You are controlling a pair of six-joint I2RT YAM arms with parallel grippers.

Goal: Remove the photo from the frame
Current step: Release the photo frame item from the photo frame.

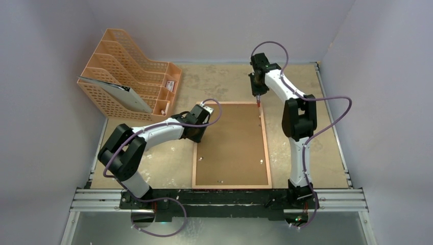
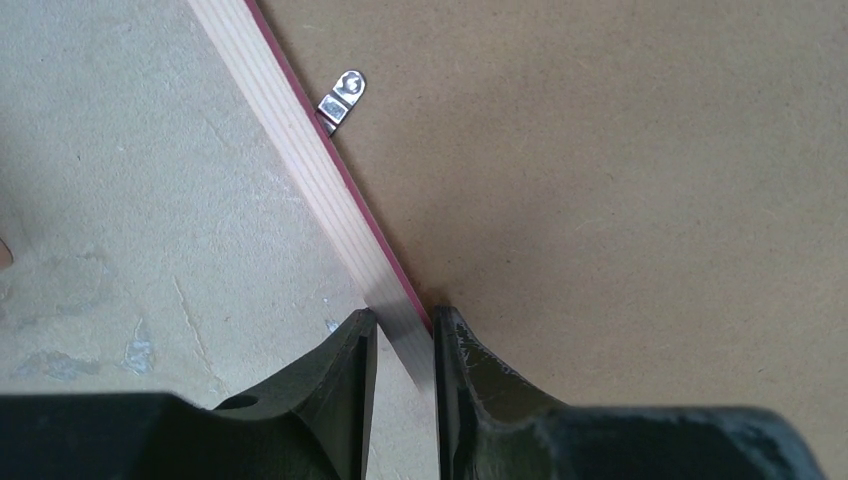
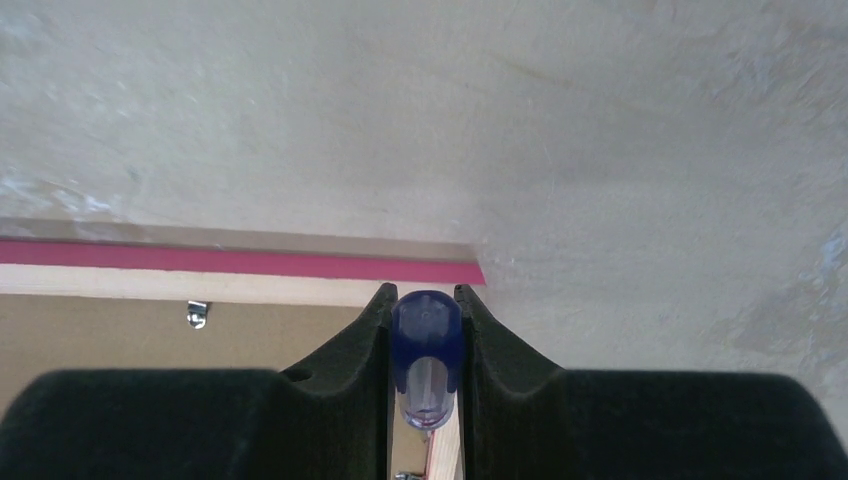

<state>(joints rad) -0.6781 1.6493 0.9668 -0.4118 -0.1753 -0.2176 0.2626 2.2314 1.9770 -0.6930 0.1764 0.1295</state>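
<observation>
**A:** Item one?

**B:** Frame (image 1: 267, 153): thin, pink-red edge, pale wood rail. It lies flat on the table (image 1: 316, 153), back side up, with the brown board (image 1: 232, 145) filling it.

**A:** Fittings?

**B:** A small metal clip (image 2: 342, 100) sits on the board just inside the frame's left rail. More clips dot the board near the other rails.

**A:** Left gripper (image 2: 404, 322)?

**B:** At the frame's left rail, towards its far end. The fingers (image 2: 350, 370) straddle the rail and pinch it, one on the outer side over the table, the other on the board side.

**A:** Right gripper (image 3: 424, 292)?

**B:** Above the frame's far right corner, pointing down. Its fingers (image 3: 355, 350) clamp a screwdriver (image 3: 427, 335) with a blue and clear handle, butt end up between the tips. The blade seems to reach the corner, but it is too small in the top view to say if it touches.

**A:** Anything else?

**B:** An orange mesh rack (image 1: 127, 76), well apart from the frame, beyond its far left corner.
</observation>
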